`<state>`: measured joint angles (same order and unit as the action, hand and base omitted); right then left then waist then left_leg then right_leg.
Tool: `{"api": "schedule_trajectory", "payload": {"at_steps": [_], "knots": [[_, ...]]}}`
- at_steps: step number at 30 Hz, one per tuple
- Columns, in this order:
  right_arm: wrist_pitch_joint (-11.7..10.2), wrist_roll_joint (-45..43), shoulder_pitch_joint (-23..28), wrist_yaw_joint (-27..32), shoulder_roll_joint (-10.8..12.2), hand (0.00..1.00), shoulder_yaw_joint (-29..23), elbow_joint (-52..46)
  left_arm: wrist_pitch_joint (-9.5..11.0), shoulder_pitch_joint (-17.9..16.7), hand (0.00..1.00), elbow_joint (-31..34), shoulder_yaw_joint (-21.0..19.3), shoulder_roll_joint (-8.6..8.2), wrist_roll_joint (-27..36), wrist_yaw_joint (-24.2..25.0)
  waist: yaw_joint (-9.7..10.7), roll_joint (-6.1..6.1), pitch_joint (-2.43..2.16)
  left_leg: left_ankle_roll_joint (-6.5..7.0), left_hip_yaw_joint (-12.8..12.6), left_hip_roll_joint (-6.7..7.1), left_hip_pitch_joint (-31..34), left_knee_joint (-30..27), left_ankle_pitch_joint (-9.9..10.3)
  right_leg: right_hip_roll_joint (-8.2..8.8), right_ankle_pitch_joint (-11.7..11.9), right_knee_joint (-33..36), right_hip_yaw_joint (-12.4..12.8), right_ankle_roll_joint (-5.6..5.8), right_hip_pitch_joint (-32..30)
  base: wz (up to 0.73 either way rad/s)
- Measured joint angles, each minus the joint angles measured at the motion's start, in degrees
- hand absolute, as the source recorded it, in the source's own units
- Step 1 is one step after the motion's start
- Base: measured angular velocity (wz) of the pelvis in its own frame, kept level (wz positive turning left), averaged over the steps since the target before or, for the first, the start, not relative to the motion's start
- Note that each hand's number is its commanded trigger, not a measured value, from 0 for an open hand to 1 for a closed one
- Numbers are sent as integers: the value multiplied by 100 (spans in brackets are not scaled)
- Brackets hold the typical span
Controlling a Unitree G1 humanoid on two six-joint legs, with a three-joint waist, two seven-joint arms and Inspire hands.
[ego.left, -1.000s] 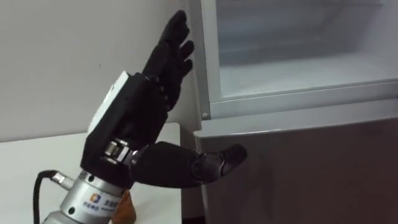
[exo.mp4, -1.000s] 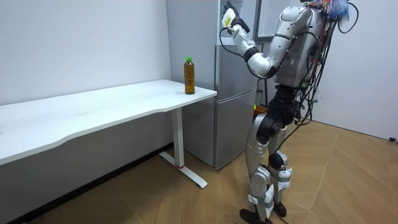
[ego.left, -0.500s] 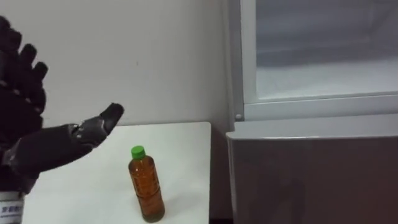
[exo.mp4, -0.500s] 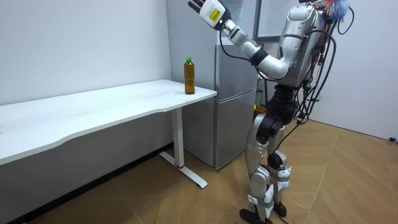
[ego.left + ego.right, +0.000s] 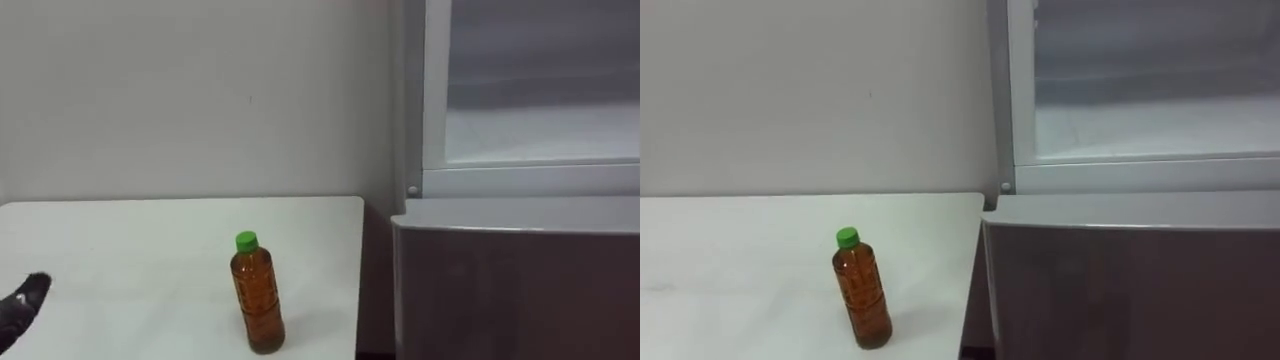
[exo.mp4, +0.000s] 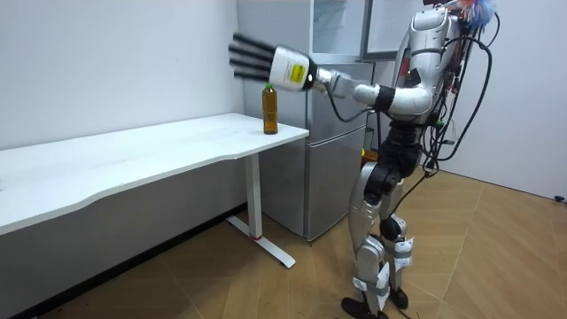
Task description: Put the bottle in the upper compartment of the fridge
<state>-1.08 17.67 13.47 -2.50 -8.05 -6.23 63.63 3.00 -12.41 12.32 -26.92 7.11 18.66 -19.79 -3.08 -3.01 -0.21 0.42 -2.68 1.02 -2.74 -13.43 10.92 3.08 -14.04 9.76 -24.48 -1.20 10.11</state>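
Here, one bottle (image 5: 258, 305), one table (image 5: 120, 260), one open fridge (image 5: 520, 270)

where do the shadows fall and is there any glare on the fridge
Left eye view: the bottle throws a faint, soft shadow to its right on the table; the lower door of the fridge is evenly dull, with no glare. Room view: soft shade lies under the table.
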Motion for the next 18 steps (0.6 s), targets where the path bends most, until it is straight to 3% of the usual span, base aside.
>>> {"api": "schedule_trajectory", "payload": {"at_steps": [4,9,12,15,18], "knots": [[4,28,119,-3,-39,0,-189,-4,-7,-335,0,-654,-8,-130,365,-135,-69,23,7,1,-25,42,-42,24,0,3,-15,-10,52,-2,-11,1],[2,2,183,12,-35,0,-199,-9,6,-363,0,-1960,10,-157,956,-267,-154,33,17,10,0,49,-77,36,6,10,-39,8,76,3,11,0],[2,4,177,25,-48,0,-217,0,21,-369,0,-2799,127,-158,1004,-378,-136,38,18,44,9,51,-60,-10,41,10,-39,13,71,9,42,1],[1,-13,187,31,-48,0,-250,-6,22,-448,0,-3181,270,-202,998,-437,-139,42,15,60,23,49,-63,-23,80,14,-42,23,69,25,52,0],[-8,-6,180,26,-69,0,-247,-16,203,-469,0,-3527,378,-198,993,-434,-157,39,9,83,14,31,-66,-6,99,26,-35,18,73,49,58,0]]}}
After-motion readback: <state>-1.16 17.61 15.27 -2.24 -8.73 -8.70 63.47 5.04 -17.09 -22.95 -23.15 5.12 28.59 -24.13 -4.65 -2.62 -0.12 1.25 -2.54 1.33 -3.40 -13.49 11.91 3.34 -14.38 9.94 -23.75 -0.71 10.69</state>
